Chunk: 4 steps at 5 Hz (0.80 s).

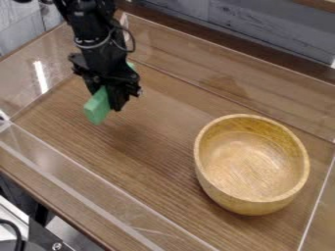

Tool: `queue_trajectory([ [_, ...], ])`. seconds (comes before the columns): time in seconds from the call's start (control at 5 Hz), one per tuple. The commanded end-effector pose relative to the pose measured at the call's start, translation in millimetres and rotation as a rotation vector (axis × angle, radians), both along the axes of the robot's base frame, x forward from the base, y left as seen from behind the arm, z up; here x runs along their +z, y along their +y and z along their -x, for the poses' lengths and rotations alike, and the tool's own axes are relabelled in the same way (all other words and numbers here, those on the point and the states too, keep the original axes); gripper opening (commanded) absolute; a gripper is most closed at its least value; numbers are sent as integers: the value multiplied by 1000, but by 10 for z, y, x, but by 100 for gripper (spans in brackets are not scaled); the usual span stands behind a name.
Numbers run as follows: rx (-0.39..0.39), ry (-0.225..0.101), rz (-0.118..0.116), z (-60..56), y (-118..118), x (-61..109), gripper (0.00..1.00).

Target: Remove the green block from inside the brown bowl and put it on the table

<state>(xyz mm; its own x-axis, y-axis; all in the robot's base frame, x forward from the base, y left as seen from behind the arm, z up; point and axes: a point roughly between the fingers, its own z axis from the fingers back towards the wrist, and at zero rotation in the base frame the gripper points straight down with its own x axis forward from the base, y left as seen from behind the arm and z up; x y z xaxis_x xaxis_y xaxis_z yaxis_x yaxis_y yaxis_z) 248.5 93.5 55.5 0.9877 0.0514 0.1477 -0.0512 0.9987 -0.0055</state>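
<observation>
Green block (97, 105) is tilting between the gripper's (101, 91) fingers, which are pinching it; brown bowl (252, 165) is standing well apart on the table (131, 176).

Wood all across the tabletop (157, 162), brown-grained, with a soft sheen. Clear, glossy acrylic in the low wall (66, 167) at eight o'clock. Now over to four o'clock: pale wood in the bowl (252, 163), smooth inside. Matt black on the arm (94, 22) at eleven o'clock.
</observation>
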Motion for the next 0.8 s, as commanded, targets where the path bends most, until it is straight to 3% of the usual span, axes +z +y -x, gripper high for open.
queue_trajectory([
  [0.0, -3, -34, -12, -91, 2, 26, 0],
  [0.2, -2, -28, -7, -108, 1, 7, 100],
  [0.6, -2, -16, 4, -154, -11, 26, 100],
])
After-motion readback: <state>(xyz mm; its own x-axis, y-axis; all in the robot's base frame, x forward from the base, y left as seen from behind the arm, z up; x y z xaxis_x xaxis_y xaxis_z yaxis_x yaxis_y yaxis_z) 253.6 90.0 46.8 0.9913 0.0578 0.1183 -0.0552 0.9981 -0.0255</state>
